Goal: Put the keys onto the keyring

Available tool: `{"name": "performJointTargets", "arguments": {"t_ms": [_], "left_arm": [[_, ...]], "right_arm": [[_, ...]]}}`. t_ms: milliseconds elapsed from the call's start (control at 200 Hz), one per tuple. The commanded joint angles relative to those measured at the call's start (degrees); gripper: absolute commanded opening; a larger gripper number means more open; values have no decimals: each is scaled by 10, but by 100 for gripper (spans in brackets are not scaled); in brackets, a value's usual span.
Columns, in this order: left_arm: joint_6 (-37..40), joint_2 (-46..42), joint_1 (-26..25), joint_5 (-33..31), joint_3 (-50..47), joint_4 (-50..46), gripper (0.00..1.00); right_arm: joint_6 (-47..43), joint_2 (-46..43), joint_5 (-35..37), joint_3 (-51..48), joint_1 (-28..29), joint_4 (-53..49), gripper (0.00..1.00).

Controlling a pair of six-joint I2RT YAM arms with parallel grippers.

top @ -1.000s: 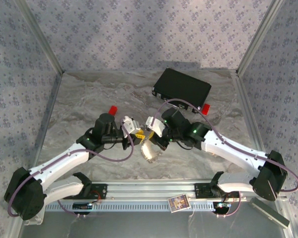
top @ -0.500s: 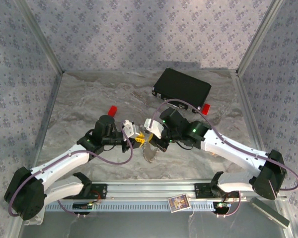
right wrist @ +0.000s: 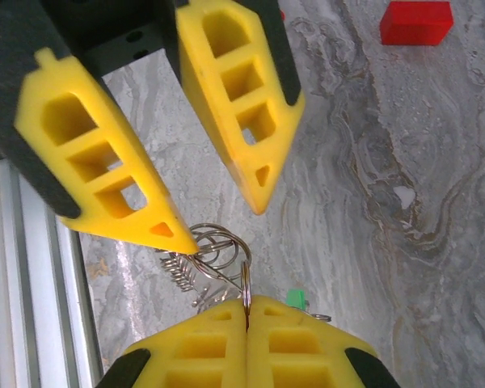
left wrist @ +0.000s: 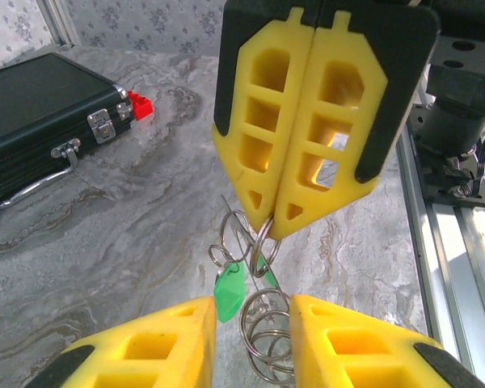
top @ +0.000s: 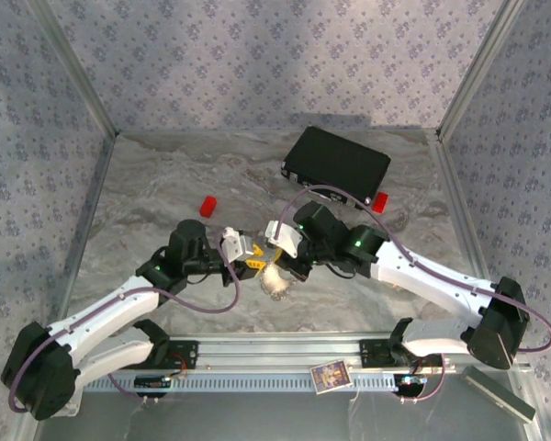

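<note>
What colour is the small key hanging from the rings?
The key is bright green, clearest in left wrist view.

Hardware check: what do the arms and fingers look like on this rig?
The left arm and right arm match: white links, black joint housings, black bases. A purple cable loops along each. The fingers are yellow wedges with cut-out pockets, tapering to a point, set in black holders.

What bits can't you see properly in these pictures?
1. Top view: the keyring is a tiny pale blur; its loops can't be counted.
2. Left wrist view: its lower end runs off the bottom edge, between the left fingers.
3. Right wrist view: the green key is mostly hidden behind the right fingers.
4. Whether the key is threaded on: tangled wires hide that.
</note>
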Motion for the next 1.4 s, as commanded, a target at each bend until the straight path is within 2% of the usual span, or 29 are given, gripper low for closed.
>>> {"name": "performJointTargets", "arguments": {"t_ms": [0, 200, 510, 590, 705, 800, 919, 1084, 1394], "left_arm": [[-4, 2, -7, 18, 1, 24, 30], [4, 11, -7, 53, 11, 16, 26], [14, 20, -9, 69, 22, -5, 0], [14, 18, -9, 71, 21, 0, 0], [-8, 13, -9, 79, 9, 34, 0], [-49, 10, -9, 84, -15, 94, 0], [-96, 13, -11, 91, -40, 165, 0], [-133, 15, -15, 85, -60, 230, 0], [-142, 18, -22, 85, -70, 261, 0]], "right_arm": [[-10, -1, -30, 24, 7, 10, 0], [-13, 4, -34, 30, 13, 13, 0], [-18, 15, -41, 40, 17, 9, 0], [-13, 6, -42, 33, 14, 18, 0], [11, -30, -54, 2, -5, 53, 22], [51, -76, -88, -54, -39, 121, 30], [99, -139, -145, -155, -74, 264, 30], [63, -198, -146, -279, -57, 437, 30], [51, -183, -130, -291, -42, 440, 28]]}}
